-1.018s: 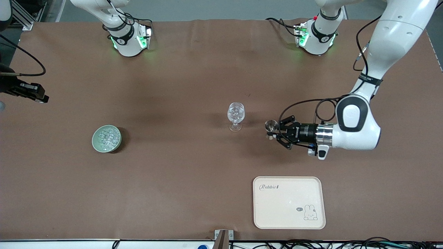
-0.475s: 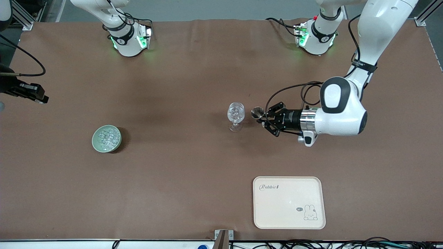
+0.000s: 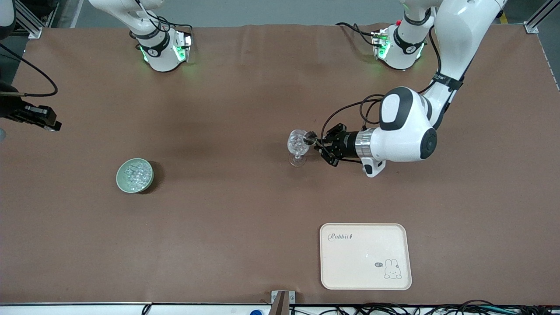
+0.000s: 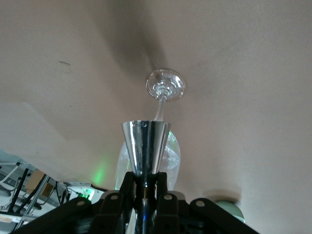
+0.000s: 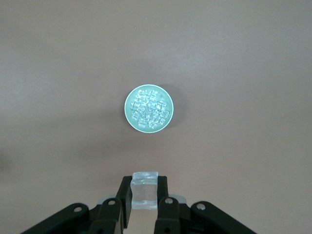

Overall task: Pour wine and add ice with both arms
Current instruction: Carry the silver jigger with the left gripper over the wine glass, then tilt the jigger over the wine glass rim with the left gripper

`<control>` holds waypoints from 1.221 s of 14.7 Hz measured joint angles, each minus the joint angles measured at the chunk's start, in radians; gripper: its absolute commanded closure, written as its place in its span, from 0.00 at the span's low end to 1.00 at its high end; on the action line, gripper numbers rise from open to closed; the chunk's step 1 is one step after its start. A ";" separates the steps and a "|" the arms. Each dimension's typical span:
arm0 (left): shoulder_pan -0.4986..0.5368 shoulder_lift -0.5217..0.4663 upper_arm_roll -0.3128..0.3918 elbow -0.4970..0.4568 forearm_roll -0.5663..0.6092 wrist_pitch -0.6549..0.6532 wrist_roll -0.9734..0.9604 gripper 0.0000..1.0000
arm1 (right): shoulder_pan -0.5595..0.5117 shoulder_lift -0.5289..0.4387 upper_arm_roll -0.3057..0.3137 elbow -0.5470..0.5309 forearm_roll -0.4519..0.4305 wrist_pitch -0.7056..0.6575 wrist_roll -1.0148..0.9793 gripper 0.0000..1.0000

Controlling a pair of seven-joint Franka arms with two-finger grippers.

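The left hand (image 3: pixel 316 141) grips a small metal cup (image 3: pixel 310 138), tipped sideways at the rim of the stemmed glass (image 3: pixel 298 147) mid-worktop. The right hand (image 5: pixel 143 197), raised over the worktop's edge at the right arm's end, is clamped on an ice cube (image 5: pixel 145 190). More ice (image 3: pixel 134 174) fills a green bowl (image 3: pixel 121 182) nearby. A cream tray (image 3: pixel 365 256) lies by the worktop's front-camera edge.

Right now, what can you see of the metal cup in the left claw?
The metal measuring cup is a small shiny steel cone, wide mouth outward, narrowing to a stem clamped in the shut left claw. It is held up in the air, tipped sideways, its mouth at the rim of the stemmed glass, which stands upright mid-table. Its contents cannot be seen.
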 measured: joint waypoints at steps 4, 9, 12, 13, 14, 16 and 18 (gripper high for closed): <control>-0.019 -0.011 0.000 0.000 0.083 0.000 -0.085 0.99 | 0.001 0.000 0.002 0.000 0.000 0.004 0.000 0.95; -0.062 -0.015 -0.001 0.001 0.191 0.000 -0.197 0.99 | 0.001 0.000 0.002 0.000 0.000 0.007 0.000 0.95; -0.081 -0.017 -0.001 0.004 0.254 0.000 -0.264 0.99 | 0.001 0.000 0.002 0.000 0.000 0.007 0.000 0.95; -0.085 -0.019 -0.002 0.008 0.266 0.001 -0.284 0.99 | 0.001 0.000 0.002 0.000 0.000 0.007 0.000 0.95; -0.088 -0.021 -0.002 0.011 0.272 0.001 -0.296 0.99 | 0.000 0.000 0.002 0.000 0.000 0.007 0.000 0.95; -0.093 -0.028 -0.005 0.013 0.286 0.001 -0.316 0.99 | -0.001 0.000 0.001 0.000 0.000 0.008 0.000 0.95; -0.096 -0.036 -0.005 0.013 0.309 0.000 -0.339 0.99 | -0.002 0.000 0.001 0.000 -0.001 0.015 0.000 0.95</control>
